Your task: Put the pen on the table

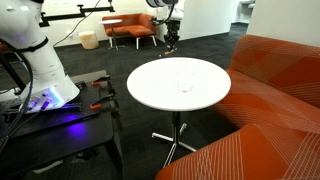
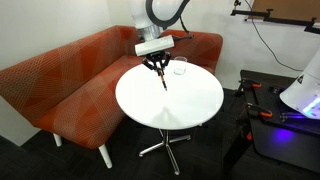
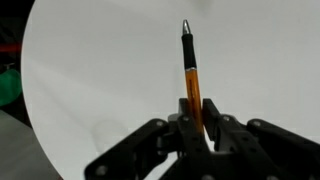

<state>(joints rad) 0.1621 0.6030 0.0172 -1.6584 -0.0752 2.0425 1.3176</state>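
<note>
1. The black two-finger Robotiq gripper (image 2: pixel 158 66) is hanging over the round white-topped table (image 2: pixel 172 108) from the white arm (image 2: pixel 160 15) that is entering from the top of the view.

2. The fingers (image 3: pixel 216 128) are closing on the upper end of the pen (image 3: pixel 190 75), a thin orange barrel with a dark grip section and a metallic tip. In the wrist view the finger pads are pressing against the barrel from both sides, with no gap showing between pad and pen.

3. The pen (image 2: pixel 162 80) is hanging below the gripper, tilted far over, with its tip pointing down at the tabletop. Most of its length is projecting beyond the fingertips.

4. In an exterior view the gripper (image 1: pixel 172 38) is sitting above the far edge of the table (image 1: pixel 160 88), and the pen is appearing clear of the surface. The pen itself is showing as a small orange streak in that view.

5. A small clear glass cup (image 2: pixel 180 68) is standing upright on the table near the rim, just beside the gripper. It is also showing in an exterior view (image 1: pixel 184 82).

6. An orange-red patterned sofa (image 2: pixel 60 80) is curving around the far side of the table.

7. A black workbench with red clamps (image 2: pixel 280 130) is standing near the table, apart from it.
</note>
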